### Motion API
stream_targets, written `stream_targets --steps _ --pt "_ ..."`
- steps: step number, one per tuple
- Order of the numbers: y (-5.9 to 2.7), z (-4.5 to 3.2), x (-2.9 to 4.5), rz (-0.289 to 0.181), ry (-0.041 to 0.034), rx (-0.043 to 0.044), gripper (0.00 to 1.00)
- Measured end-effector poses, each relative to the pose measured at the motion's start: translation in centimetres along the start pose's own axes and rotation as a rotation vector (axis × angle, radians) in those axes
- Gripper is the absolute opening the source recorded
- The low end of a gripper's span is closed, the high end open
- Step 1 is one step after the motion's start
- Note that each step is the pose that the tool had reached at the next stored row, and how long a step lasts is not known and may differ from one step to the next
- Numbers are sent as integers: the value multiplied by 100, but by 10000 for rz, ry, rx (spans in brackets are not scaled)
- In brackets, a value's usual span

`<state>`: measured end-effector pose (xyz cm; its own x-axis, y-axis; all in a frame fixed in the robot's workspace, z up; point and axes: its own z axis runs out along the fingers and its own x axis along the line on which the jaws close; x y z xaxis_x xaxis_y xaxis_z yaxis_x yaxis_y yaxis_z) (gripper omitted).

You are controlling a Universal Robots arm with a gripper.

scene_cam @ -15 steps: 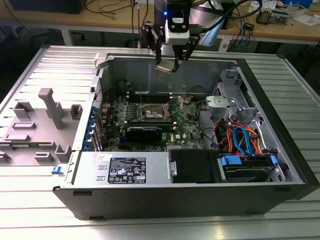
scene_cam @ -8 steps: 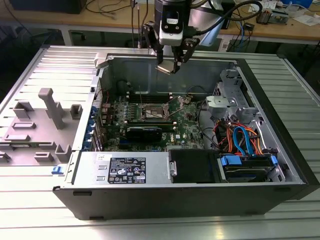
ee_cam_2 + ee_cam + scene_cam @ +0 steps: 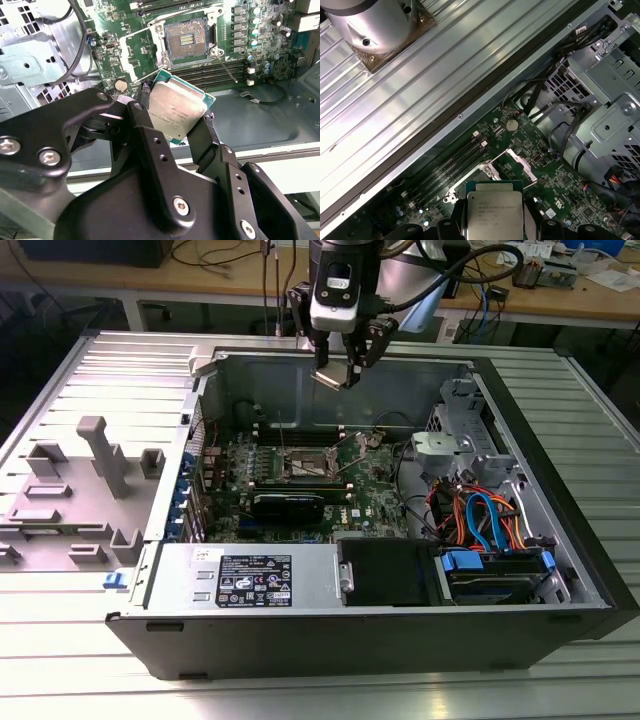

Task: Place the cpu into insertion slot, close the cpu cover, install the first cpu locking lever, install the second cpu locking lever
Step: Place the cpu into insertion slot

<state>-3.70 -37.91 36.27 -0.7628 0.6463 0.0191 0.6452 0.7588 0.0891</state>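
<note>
On the ribbed metal table (image 3: 60, 660), an open computer case (image 3: 300, 635) is laid on its side, with its green circuit board (image 3: 375, 490) exposed. In the exterior view, the hand (image 3: 340, 374) is held in the air above the case's far wall, well apart from the board. What it grips is made plain in both wrist views: the cpu (image 3: 177, 112) is pinched by its edges between two black fingers (image 3: 145, 132), which are closed to the chip's width, and its grey metal top is turned toward the cameras. The insertion slot (image 3: 186, 42) is shown bare in the second wrist view, beyond the chip and apart from it. The cpu cover (image 3: 524, 166) is seen raised off the slot in the first wrist view, where the slot is partly hidden behind the chip.
</note>
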Motion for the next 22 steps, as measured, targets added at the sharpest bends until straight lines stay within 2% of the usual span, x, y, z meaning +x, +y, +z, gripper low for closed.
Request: stream_targets --steps 14,17,20,22 --pt "-2 0 2 16 -1 0 55" --pt "-4 5 4 441 -40 -9 55" --pt "-6 14 4 1057 -94 -20 55" --pt "-5 14 4 1166 -103 -23 55"
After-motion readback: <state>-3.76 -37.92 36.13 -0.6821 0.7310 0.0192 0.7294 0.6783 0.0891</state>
